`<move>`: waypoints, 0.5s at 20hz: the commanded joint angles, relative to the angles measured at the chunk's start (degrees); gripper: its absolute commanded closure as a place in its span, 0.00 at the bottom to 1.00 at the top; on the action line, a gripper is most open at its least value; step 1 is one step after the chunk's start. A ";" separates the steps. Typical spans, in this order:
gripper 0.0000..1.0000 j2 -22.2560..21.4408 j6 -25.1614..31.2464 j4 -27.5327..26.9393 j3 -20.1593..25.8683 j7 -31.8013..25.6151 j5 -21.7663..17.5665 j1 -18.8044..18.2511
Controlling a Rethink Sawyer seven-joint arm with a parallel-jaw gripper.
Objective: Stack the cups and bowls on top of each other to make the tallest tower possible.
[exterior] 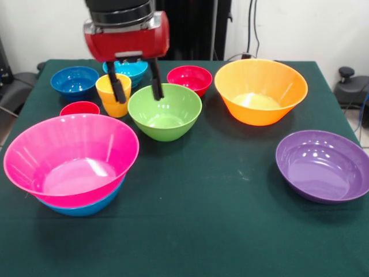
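Note:
My gripper point(137, 89) is open and empty, hanging well above the back left of the table. One finger point(118, 89) overlaps the yellow-orange cup point(113, 98). The other finger point(157, 86) is at the green bowl's point(165, 115) far rim. The red cup point(79, 108) stands left of the yellow one. The pink bowl point(69, 156) sits nested in a medium blue bowl point(86, 206) at the front left, forming a low tower. The orange bowl point(260, 92), purple bowl point(323, 167), small red bowl point(189, 78), dark blue bowl point(74, 81) and light blue bowl point(131, 69) stand separately.
The green-covered table point(207, 219) extends well in front of the pink bowl and the purple bowl. The robot's dark pedestal point(190, 29) stands behind the far edge, with cables on the wall to its right.

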 commanded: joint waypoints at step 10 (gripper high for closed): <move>0.00 -3.53 -6.81 10.08 -5.99 10.02 -4.91 10.98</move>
